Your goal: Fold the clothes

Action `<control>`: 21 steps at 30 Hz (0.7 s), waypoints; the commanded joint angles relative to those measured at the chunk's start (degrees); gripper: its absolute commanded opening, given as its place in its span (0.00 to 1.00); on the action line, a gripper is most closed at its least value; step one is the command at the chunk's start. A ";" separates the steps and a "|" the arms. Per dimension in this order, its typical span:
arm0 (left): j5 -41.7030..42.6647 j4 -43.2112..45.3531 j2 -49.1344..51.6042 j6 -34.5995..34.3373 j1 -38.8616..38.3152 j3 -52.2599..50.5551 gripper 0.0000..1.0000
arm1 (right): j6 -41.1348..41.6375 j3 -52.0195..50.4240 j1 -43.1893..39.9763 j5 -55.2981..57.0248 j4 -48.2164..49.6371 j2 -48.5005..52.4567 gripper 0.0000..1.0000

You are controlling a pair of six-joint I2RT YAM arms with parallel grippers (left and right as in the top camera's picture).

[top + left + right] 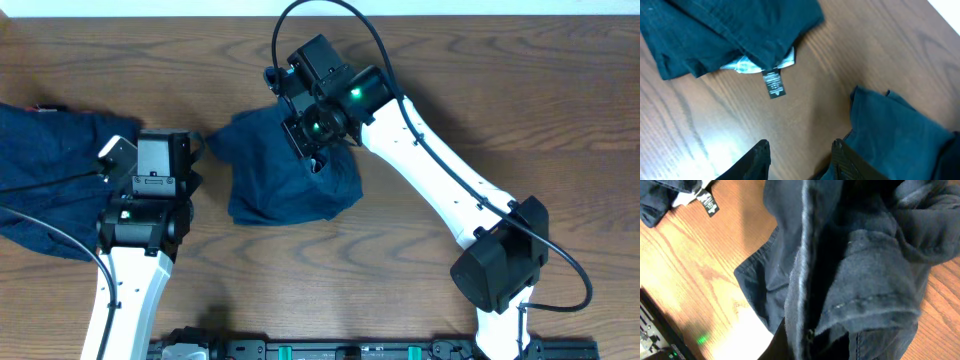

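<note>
pinching a fold of the navy shorts in the nearly closed right gripper; holding the left gripper, at 9 o'clock, half open and empty; best laying the fold flat, edges matching.

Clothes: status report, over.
Left gripper open, empty. Right gripper pinching middle garment, bunched, not folded. Second garment heaped at left. Nothing in the way.

Brown wood-grain table, white strip beyond its far edge

Bunched navy garment fills view over wood table; black tag upper left.
</note>
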 commanded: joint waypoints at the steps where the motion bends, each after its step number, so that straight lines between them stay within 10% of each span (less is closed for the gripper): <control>1: -1.46 -1.05 0.28 1.22 0.17 -0.09 0.43 | -0.98 1.29 1.01 -1.77 0.63 -0.48 0.40; 3: -1.46 -1.38 0.28 1.22 0.17 -0.09 0.43 | -1.70 1.29 1.70 -3.02 1.11 -0.48 0.46; 5: -1.46 -1.33 0.28 1.22 0.17 -0.09 0.43 | -3.15 1.29 2.69 -4.79 1.73 -0.48 0.77; 17: -1.46 -1.33 0.35 1.25 0.17 -0.11 0.47 | 2.91 1.29 1.22 4.57 3.72 -0.50 0.61; 21: -1.16 -1.29 1.09 1.25 0.17 -0.11 0.51 | 3.04 1.29 -2.80 4.17 0.59 -0.48 0.91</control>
